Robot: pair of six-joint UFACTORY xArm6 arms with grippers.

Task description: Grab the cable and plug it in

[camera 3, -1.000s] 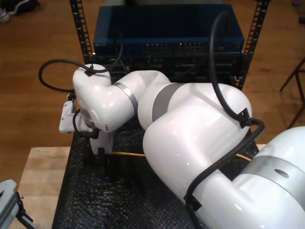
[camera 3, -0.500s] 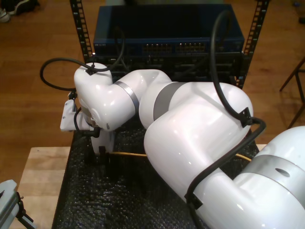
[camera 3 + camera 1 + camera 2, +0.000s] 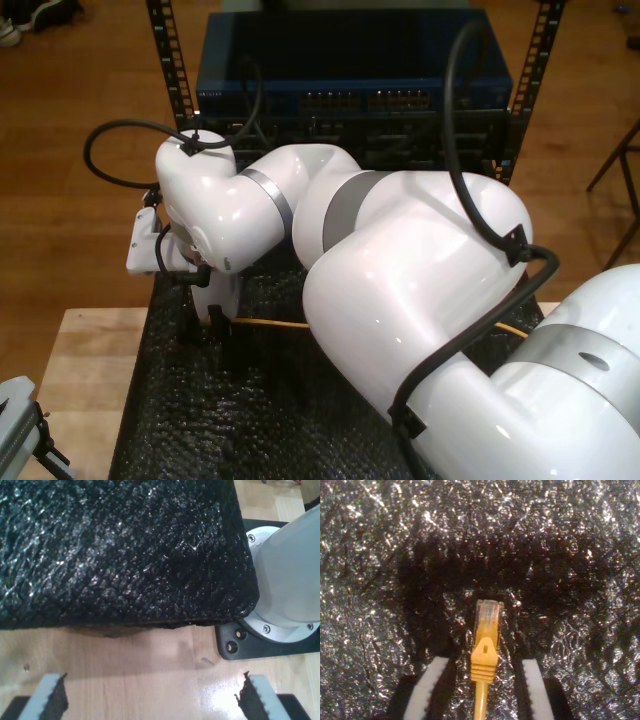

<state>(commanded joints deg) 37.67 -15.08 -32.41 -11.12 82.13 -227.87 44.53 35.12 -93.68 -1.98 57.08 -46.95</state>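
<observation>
The yellow cable lies on the black foam mat, and its clear plug points away from the camera. My second gripper is open and low over the mat. Its pale fingers stand one on each side of the cable's yellow boot, with a gap on both sides. In the exterior view the big white second arm reaches to the mat's left part, where its gripper stands at the end of the cable. My first gripper is open over bare wooden table, beside the mat's edge.
A rack with a blue network switch and its rows of ports stands behind the mat. Thick black arm cables loop above. An arm's base sits by the mat's corner. A grey gripper part shows at the exterior view's lower left corner.
The second arm's wrist has shifted very slightly towards the exterior view's right. The cable has stayed where it was.
</observation>
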